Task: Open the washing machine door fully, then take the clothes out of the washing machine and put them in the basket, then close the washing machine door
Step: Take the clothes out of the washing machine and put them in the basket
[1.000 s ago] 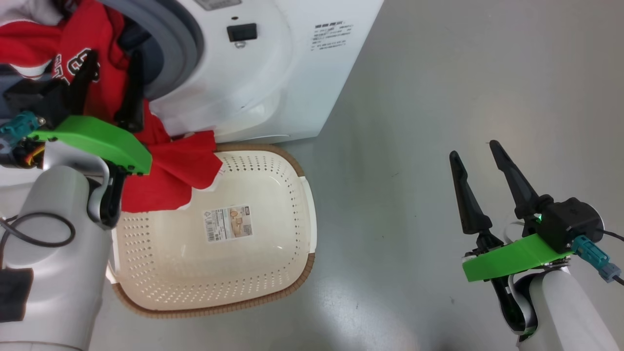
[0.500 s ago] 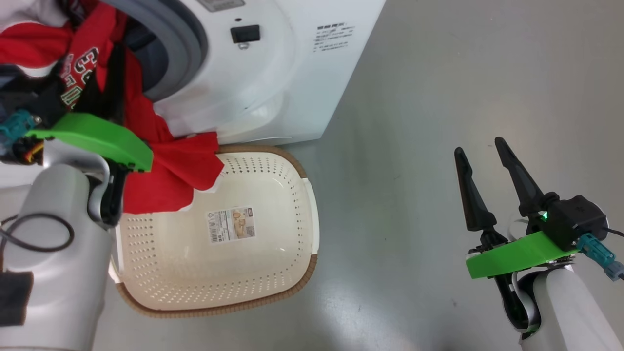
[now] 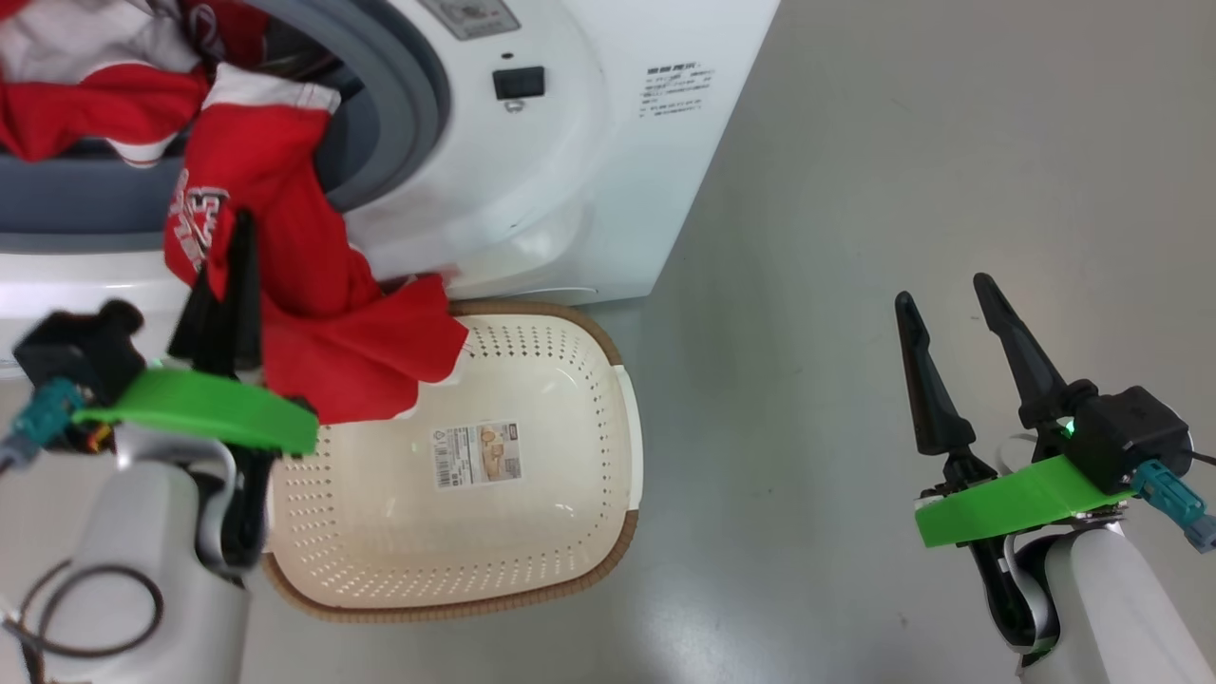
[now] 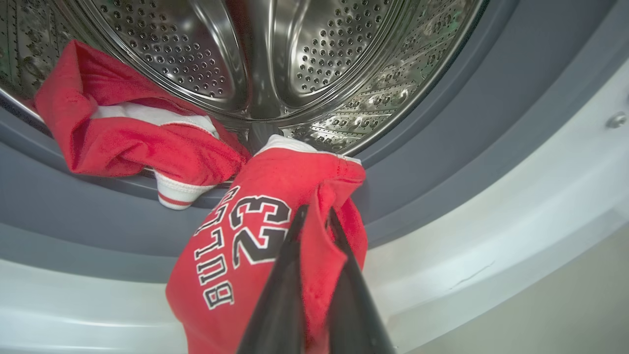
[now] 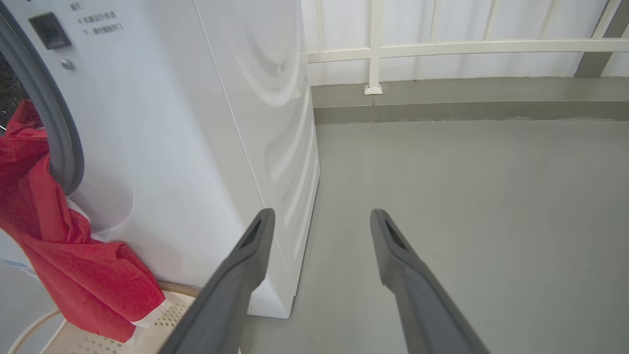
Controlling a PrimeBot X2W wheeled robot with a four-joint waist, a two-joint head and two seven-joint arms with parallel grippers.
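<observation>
The clothes (image 3: 313,313) hang out of the washer (image 3: 589,171). One red-and-white part lies on the lower lip of the grey ring (image 4: 442,123) at the mouth of the drum (image 4: 304,59). The rest drops down the washer's front, and the hem hangs over the basket's (image 3: 427,613) back corner, the one nearest the washer. The left gripper (image 4: 317,216) pinches a fold of the printed panel, its fingers drawn narrow on the cloth.

Risks, as I judge them:
- The part on the ring could drag or snag on the lip as the arm pulls away. That would load a thin pinch, and the fold could slide out.
- If it slips now, most of the cloth would likely fall against the washer's front or across the basket's back rim, not inside.
- The left forearm is close over the basket's left edge, so a low swing could shove the basket along the floor (image 3: 855,190).

The clothes are strung out long. The long axis runs from the drum mouth down the washer's front to the basket, slanting from upper left to lower right in the head view. The hem end points into the basket and the other end points back into the drum. The lettering lies sideways along that line.

The right gripper (image 3: 942,293) is well apart over bare floor, its fingers wide and holding nothing.
</observation>
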